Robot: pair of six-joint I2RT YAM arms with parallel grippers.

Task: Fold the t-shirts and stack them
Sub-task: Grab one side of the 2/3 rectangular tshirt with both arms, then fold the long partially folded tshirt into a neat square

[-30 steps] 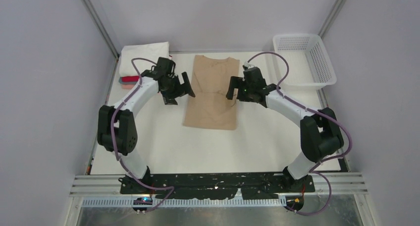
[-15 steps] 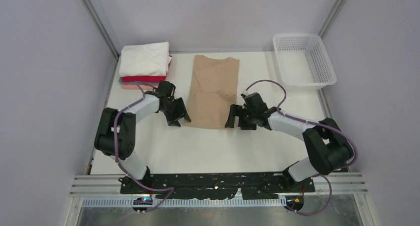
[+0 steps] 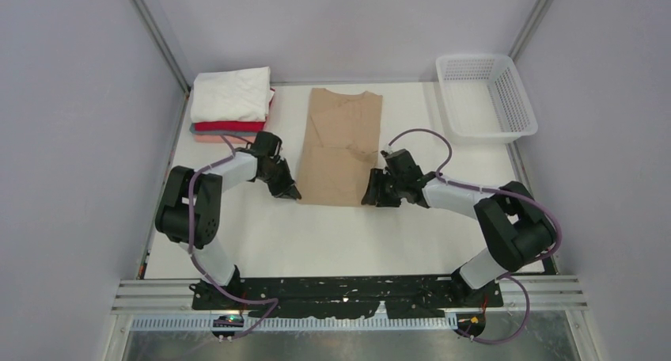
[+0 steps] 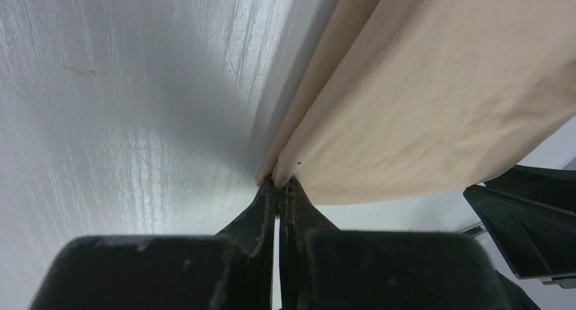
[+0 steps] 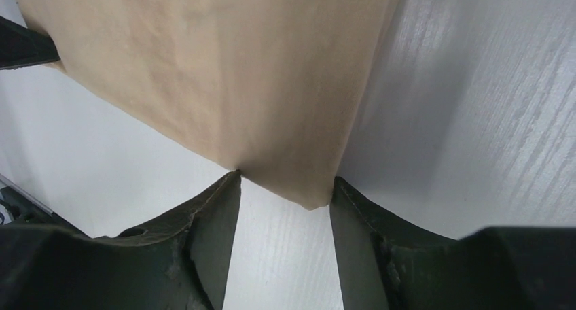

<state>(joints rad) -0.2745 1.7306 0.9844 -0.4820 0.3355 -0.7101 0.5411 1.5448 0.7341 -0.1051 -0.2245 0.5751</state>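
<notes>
**A:** The white table (image 3: 332, 234) stands between plain grey walls. What lies on it, starting from the left?

**B:** At the far left corner there is a stack of folded t-shirts (image 3: 231, 100), white on top, with red and pink under it. It is right beside the left arm, well apart from the right one.

**A:** And the left gripper (image 4: 278, 184)?

**B:** It is low on the table, at the near left corner of the tan t-shirt (image 3: 340, 151). Its two fingers are pressed together, and the cloth corner is pinched between the tips. I think it is two layers.

**A:** Where is this shirt itself?

**B:** It lies flat in the middle of the table, folded into a long narrow strip, with the collar toward the far side.

**A:** How will it handle?

**B:** I judge it light, soft and limp. Lifted by one corner only, it would probably hang and twist. The good places to hold are the two near corners, catching all layers, so both sides rise evenly.

**A:** And the right gripper (image 5: 285, 181)?

**B:** It is at the near right corner with its fingers spread apart. The cloth corner lies between them and is not yet pinched.

**A:** Anything further right?

**B:** A white mesh basket (image 3: 524, 100) stands at the far right corner, apart from the shirt.
</notes>
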